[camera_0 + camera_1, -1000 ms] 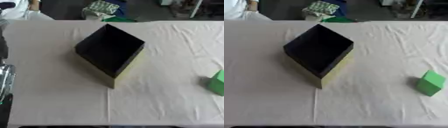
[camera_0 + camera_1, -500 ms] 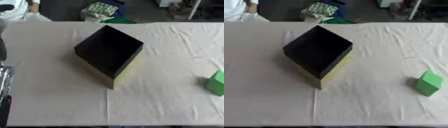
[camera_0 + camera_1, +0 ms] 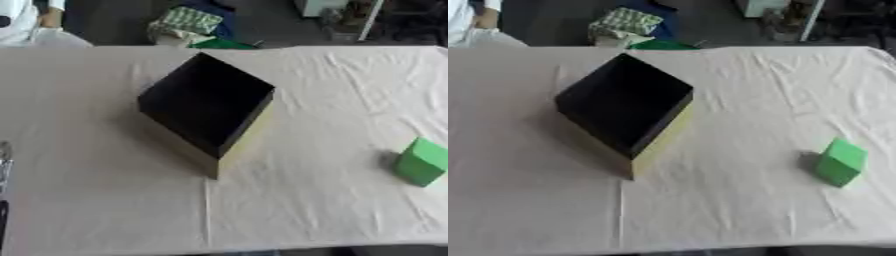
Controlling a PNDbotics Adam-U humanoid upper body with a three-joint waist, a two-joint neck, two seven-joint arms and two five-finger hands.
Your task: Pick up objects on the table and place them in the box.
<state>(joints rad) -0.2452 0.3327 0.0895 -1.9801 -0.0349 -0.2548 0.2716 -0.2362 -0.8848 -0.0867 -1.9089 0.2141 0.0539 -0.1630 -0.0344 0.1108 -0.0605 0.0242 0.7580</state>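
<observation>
Green block point(image 3: 839, 162) sits untouched near the counter's point(image 3: 737, 215) right edge, well apart from the open box point(image 3: 626, 107); only the left hand shows, at the left edge, so reaching comes next.

The desk point(image 3: 737, 210) is covered with a white cloth point(image 3: 754, 85) that is creased, with wrinkles running across its right half and a fold line down from the near corner of the box. The cloth reaches the desk's far edge and its near edge. A box point(image 3: 627, 112) stands on the cloth left of the middle, turned so that one corner points toward the near edge; its inside is black and its outer walls are pale yellow. A green block point(image 3: 840, 162) lies on the cloth to the right, well apart from the box, slightly tilted, casting a small shadow on its left side
</observation>
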